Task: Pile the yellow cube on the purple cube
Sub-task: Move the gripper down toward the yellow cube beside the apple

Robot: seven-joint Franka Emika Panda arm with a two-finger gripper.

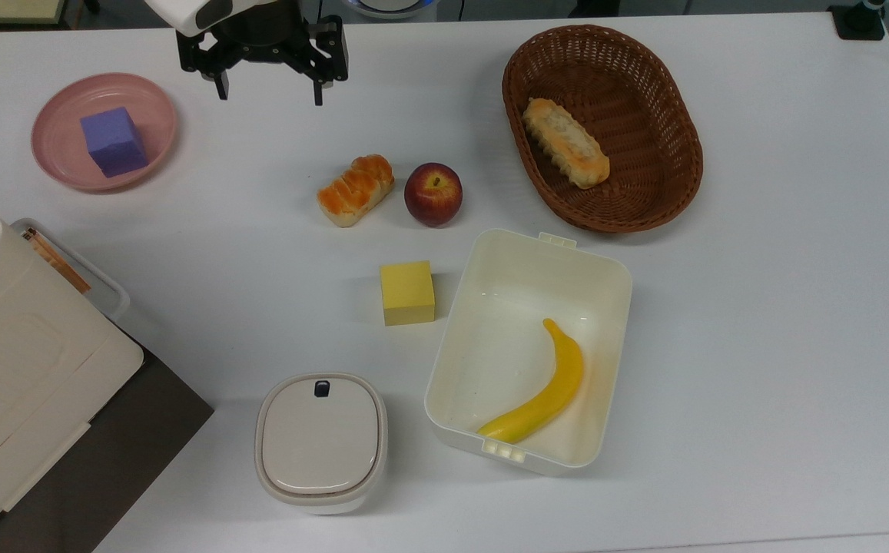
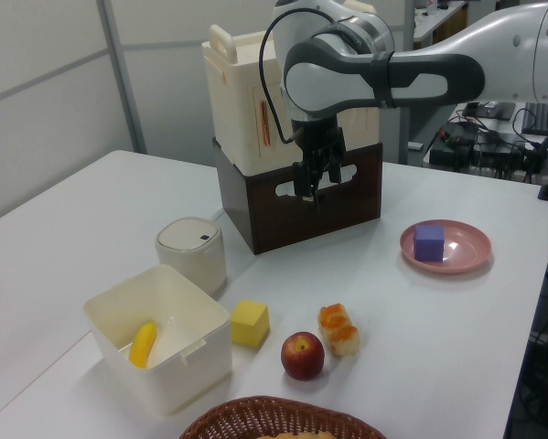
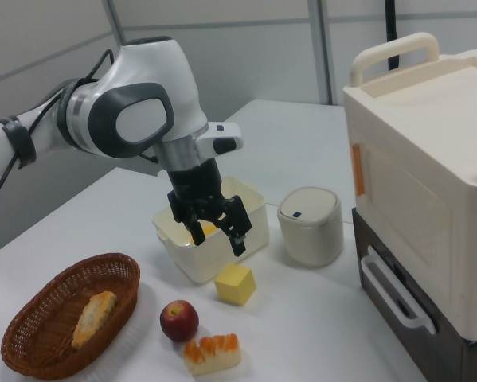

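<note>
yellow cube (image 1: 407, 293) sits on the table, untouched, well apart from the raised gripper (image 1: 269, 91) with jaws apart; next move: descend and grasp, then carry to purple cube (image 1: 113, 141).

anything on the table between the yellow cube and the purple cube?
In the top view, bare white table between the yellow cube and the pink plate holding the purple cube.
</note>
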